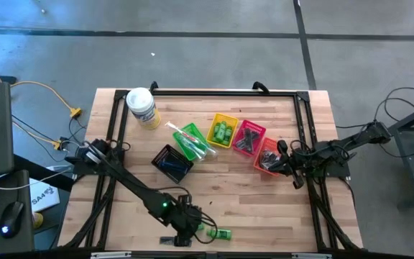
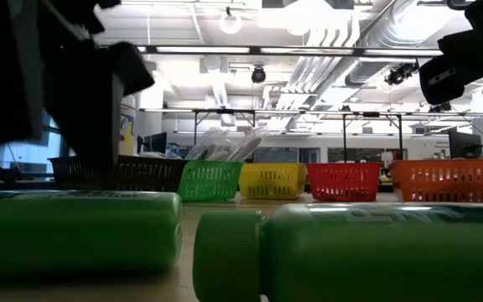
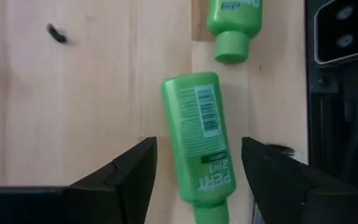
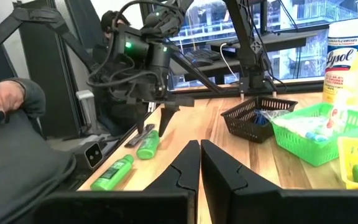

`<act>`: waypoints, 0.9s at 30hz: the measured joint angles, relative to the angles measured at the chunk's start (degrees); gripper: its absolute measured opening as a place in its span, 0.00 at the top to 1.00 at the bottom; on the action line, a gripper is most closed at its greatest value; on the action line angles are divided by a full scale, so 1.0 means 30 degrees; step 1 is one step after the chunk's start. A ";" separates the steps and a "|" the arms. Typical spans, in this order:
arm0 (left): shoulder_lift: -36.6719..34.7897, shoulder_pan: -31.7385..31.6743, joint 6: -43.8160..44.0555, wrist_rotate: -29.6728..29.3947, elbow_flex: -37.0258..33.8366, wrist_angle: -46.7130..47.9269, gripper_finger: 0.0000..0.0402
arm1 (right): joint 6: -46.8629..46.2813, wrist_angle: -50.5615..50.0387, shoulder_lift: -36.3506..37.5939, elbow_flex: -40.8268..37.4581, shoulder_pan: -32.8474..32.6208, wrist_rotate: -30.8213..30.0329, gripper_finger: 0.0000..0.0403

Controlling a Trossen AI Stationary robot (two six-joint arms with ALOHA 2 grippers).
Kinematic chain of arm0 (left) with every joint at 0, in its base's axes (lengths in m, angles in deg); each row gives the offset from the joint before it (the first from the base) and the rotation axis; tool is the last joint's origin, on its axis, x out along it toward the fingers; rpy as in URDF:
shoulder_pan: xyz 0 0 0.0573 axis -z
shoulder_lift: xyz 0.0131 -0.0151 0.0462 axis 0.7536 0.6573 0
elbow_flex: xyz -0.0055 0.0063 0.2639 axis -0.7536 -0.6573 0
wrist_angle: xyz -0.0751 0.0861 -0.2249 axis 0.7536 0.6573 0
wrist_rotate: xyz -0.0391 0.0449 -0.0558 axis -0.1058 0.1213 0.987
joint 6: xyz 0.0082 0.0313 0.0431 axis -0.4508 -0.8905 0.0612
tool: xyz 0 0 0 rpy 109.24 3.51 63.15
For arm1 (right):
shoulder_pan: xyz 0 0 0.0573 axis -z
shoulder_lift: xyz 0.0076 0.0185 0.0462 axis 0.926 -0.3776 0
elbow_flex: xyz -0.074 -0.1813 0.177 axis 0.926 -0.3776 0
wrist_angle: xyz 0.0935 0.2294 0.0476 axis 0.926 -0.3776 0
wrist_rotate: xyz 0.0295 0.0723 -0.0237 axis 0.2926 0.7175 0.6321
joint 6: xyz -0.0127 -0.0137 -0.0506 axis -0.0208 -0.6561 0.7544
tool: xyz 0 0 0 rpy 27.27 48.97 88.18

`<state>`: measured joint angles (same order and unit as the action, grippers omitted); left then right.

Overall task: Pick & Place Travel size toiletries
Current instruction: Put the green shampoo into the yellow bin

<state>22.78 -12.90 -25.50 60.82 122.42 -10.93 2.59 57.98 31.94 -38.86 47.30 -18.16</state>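
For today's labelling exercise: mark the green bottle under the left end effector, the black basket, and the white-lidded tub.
green bottle [image 3: 197,134], left wrist view, middle of its body.
black basket [image 1: 172,162], high view, its rim.
white-lidded tub [image 1: 140,98], high view, its lid.

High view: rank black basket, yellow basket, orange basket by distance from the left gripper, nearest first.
Measured from the left gripper, open at the table's near edge over a green bottle:
1. Black basket, left of centre, nearest.
2. Yellow basket, mid-table, farther back.
3. Orange basket, on the right by the right gripper, farthest, though not by much over the yellow one.
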 joint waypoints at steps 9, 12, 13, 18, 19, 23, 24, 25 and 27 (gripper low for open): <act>0.1311 0.0007 -0.0085 0.0978 0.0757 -0.0248 0.44 | -0.0506 -0.0179 0.0000 -0.0015 0.0000 -0.0123 0.98; 0.1770 -0.0084 -0.0168 0.1990 0.0755 -0.0012 0.44 | -0.0663 -0.0296 0.0000 -0.0015 0.0001 -0.0133 0.98; 0.1914 -0.0185 -0.0334 0.2152 0.0755 0.0185 0.44 | -0.0714 -0.0277 0.0000 -0.0015 0.0000 -0.0154 0.98; 0.2037 -0.0640 -0.1843 0.1595 0.0799 0.1072 0.44 | -0.0627 -0.0211 0.0000 -0.0015 0.0000 -0.0334 0.98; 0.2037 -0.0822 -0.2203 0.1439 0.0792 0.1312 0.44 | -0.0627 -0.0234 0.0000 -0.0015 0.0001 -0.0348 0.98; 0.2037 -0.1512 -0.4121 0.1029 0.0792 0.1781 0.44 | -0.0633 -0.0298 0.0000 -0.0015 0.0000 -0.0306 0.98; 0.2037 -0.1627 -0.4655 0.1071 0.0792 0.1791 0.44 | -0.0629 -0.0305 0.0000 -0.0015 0.0000 -0.0297 0.98; 0.2042 -0.1714 -0.5250 0.1111 0.0792 0.1783 0.44 | -0.0627 -0.0292 0.0000 -0.0015 0.0000 -0.0291 0.98; 0.2044 -0.1814 -0.6452 0.1182 0.0777 0.1809 0.44 | -0.0627 -0.0302 0.0000 -0.0015 0.0000 -0.0291 0.98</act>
<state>28.92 -18.34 -44.86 64.37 124.75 -5.51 0.71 57.07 31.94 -38.91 47.30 -19.03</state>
